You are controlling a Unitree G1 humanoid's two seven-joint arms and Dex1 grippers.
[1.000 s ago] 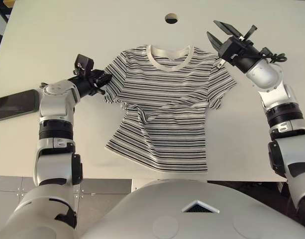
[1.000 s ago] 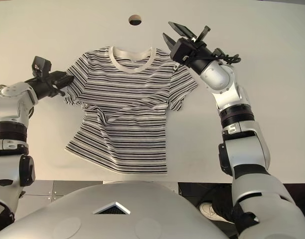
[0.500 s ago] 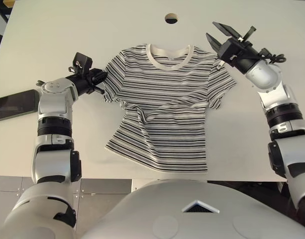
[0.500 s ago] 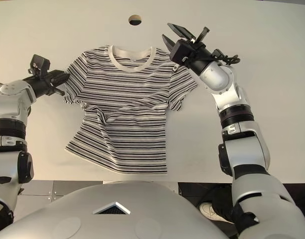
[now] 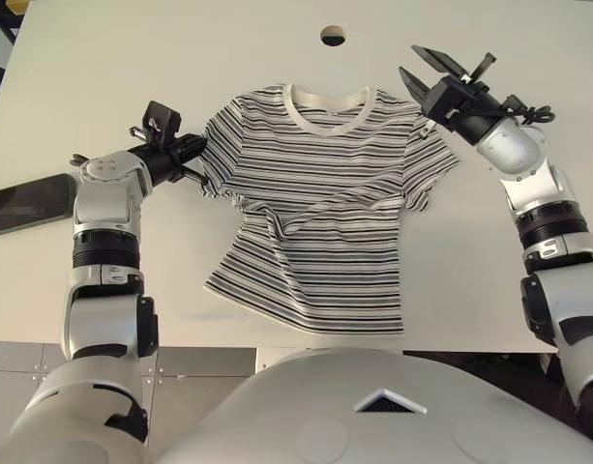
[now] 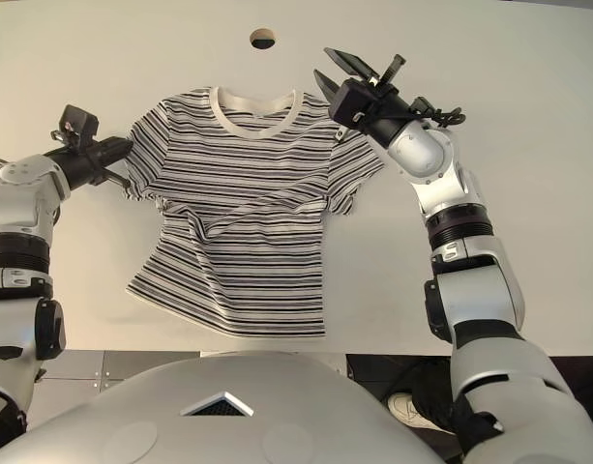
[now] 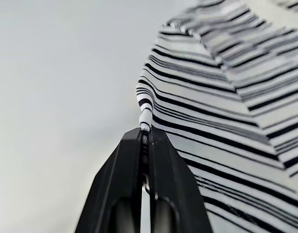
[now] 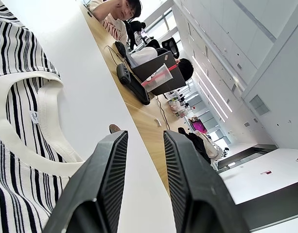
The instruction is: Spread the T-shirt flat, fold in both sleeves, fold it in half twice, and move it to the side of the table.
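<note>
Desk (image 5: 132,58): white, carrying everything below.
T-shirt (image 5: 315,222): black-and-white striped, lying face up in the desk's middle; hem (image 5: 301,314) close to the near edge, cream collar (image 5: 327,104) pointing at the far edge; creases run across the waist.
Dark flat object (image 5: 25,203): at the desk's left edge, well apart from the shirt.
Left gripper (image 5: 201,158): fingers clamped on the outer edge of the left sleeve (image 5: 219,159), low over the desk; the pinched cloth shows between them in the left wrist view.
Right gripper (image 5: 409,60): fingers spread and holding nothing, raised over the shirt's right shoulder, beside the collar.
Round hole (image 5: 333,36): in the desk near the far edge, beyond the collar.
</note>
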